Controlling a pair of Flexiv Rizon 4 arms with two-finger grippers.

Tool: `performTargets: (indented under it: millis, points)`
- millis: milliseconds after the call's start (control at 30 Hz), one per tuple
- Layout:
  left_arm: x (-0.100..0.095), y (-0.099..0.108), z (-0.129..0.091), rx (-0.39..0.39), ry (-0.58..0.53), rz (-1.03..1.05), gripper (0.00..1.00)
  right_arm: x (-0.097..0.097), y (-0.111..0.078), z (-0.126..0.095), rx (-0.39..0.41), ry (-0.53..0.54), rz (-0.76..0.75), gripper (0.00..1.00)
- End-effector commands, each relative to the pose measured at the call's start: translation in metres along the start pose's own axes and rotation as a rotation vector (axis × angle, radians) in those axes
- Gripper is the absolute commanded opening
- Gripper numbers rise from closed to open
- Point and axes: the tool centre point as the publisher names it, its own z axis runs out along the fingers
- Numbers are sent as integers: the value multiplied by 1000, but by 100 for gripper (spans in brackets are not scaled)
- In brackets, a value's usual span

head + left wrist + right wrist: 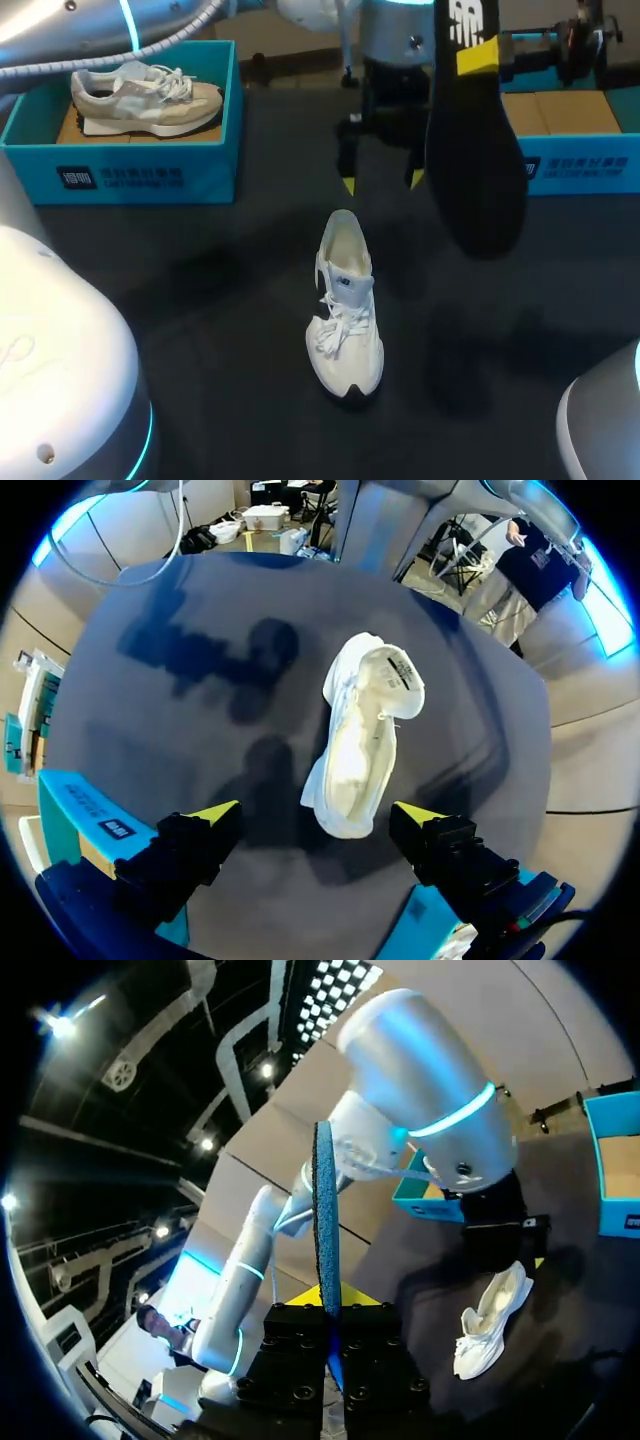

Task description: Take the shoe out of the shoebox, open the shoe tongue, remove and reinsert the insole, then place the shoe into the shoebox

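A white shoe [345, 310] stands on the dark table, toe toward the front edge, its tongue pulled up and the opening bare. My left gripper [381, 182] hangs open just behind and above its heel. In the left wrist view the shoe [360, 740] lies ahead of the spread gripper [316, 815], untouched. My right gripper [478, 52] is shut on the heel end of a black insole [475, 150], held high with the toe end hanging down, right of the shoe. In the right wrist view the insole [327, 1210] stands edge-on between the shut fingers of the gripper [335, 1315].
A teal shoebox [205, 165] at the back left holds a beige shoe [145, 100]. A second teal shoebox [590, 165] stands at the back right, its cardboard floor showing. My arms' bases fill the front corners.
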Motion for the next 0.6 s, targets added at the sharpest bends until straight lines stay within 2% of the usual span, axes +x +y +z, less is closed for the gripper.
performTargets:
  millis: [33,200,600]
  points:
    - [13,-4,-14,-15,-100,11,100,-13,7,2,-11,2,33,0]
    - [18,-6,-26,-28,-138,21,100,-27,13,-2,-40,7,81,0]
    - [53,-4,-64,-74,-313,26,100,-58,27,-11,-72,9,152,0]
